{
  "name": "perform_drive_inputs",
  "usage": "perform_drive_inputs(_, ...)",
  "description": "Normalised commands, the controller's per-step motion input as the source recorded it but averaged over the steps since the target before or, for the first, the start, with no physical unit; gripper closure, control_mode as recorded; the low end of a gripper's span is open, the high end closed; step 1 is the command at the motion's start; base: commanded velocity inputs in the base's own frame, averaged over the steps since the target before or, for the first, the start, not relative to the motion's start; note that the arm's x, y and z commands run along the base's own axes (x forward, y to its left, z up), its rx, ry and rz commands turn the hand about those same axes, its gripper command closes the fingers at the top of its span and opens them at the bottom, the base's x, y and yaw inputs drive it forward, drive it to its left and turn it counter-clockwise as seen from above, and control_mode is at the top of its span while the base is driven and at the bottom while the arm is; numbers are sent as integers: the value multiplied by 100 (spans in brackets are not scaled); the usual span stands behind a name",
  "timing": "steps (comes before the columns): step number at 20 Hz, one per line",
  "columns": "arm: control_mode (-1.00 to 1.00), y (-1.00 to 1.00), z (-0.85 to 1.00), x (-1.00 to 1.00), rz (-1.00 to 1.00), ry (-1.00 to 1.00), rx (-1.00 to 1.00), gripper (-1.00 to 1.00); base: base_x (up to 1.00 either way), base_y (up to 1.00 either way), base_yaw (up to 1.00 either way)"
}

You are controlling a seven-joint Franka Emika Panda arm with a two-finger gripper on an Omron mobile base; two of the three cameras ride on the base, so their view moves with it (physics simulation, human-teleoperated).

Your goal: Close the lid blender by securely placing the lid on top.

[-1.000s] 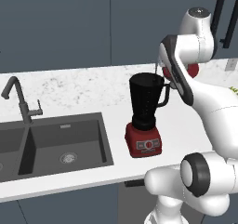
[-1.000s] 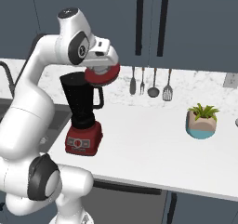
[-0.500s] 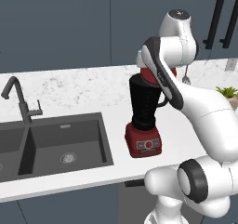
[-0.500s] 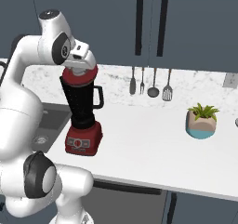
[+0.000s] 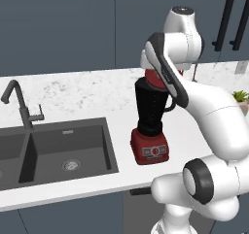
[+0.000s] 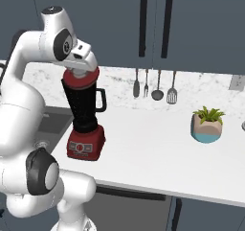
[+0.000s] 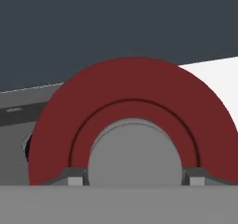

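Note:
The blender (image 5: pixel 150 112) (image 6: pixel 84 110) stands on the white counter right of the sink, a tall black jar on a boxy red base (image 6: pixel 86 144). The round red lid (image 6: pixel 81 79) (image 5: pixel 155 79) lies level over the jar's rim; it is not yet seated. My gripper (image 6: pixel 79 71) comes down from above and is shut on the lid's grey knob. In the hand view the lid (image 7: pixel 132 97) spreads around that knob (image 7: pixel 135 151), with my gripper (image 7: pixel 135 176) closed on it and one fingertip (image 7: pixel 74 176) at each side.
A dark double sink (image 5: pixel 63 148) with a faucet (image 5: pixel 19 104) lies left of the blender. Utensils (image 6: pixel 155 84) hang on the back wall, and a potted plant (image 6: pixel 207 124) stands at the right. Dark cabinets with long handles (image 6: pixel 153 24) hang above.
The arm has swung the lid to the left from beside the jar to directly over it and holds it a little above the rim. The blender has not moved.

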Motion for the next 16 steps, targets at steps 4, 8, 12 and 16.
perform_drive_inputs(4, -100, 20, 0, 18, 0, 4, 0, 100, 0, 0, 0)
perform_drive_inputs(8, -100, 10, -30, -32, 0, 3, 0, 100, 0, 0, 0)
perform_drive_inputs(12, -100, 3, -10, -21, 1, 0, 0, 100, 0, 0, 0)
perform_drive_inputs(16, -100, 15, 12, 30, 0, 0, 0, 100, 0, 0, 0)
